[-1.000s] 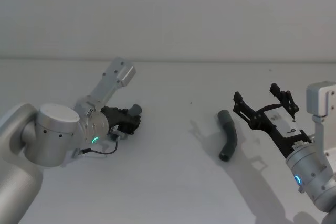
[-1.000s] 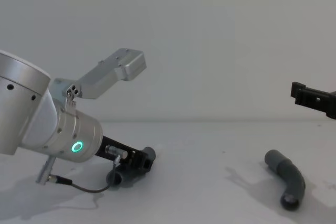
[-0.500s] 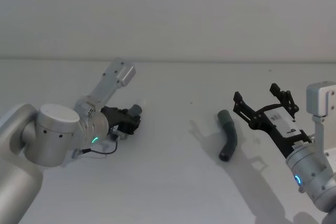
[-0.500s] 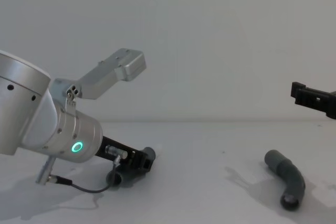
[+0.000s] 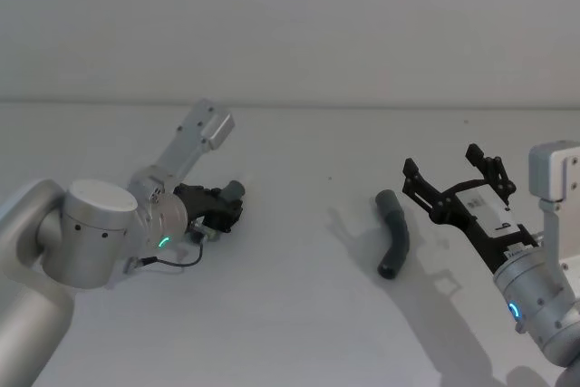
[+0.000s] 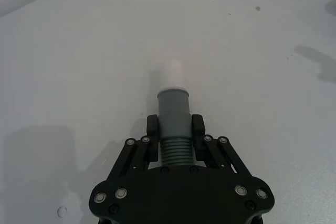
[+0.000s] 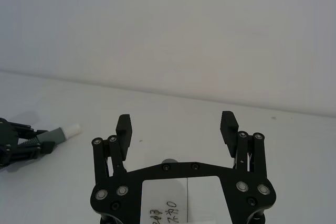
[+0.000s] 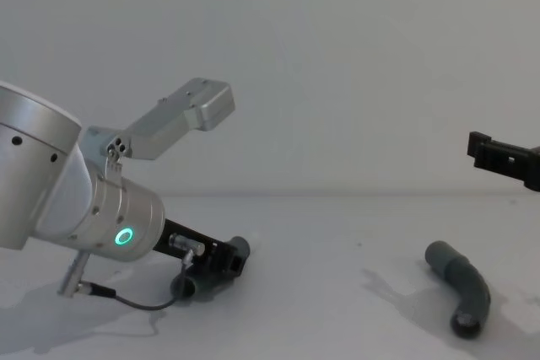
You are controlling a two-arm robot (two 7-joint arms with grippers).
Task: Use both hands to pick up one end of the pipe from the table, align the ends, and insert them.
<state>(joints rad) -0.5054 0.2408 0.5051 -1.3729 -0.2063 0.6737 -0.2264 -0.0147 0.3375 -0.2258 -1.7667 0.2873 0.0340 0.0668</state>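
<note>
Head view: left gripper (image 5: 220,209) low over worktop (image 5: 290,314), jaws pinching collared pipe piece (image 6: 173,109) where ribs meet cuff, white collar (image 6: 170,74) pointing away from jaws. Second pipe piece (image 5: 395,233) lies loose on worktop, bent, long axis near-to-far, just left of right gripper (image 5: 444,162); its jaws hang spread above worktop. Right arm nearer. Label (image 7: 176,203) on right gripper handwritten, unreadable.
</note>
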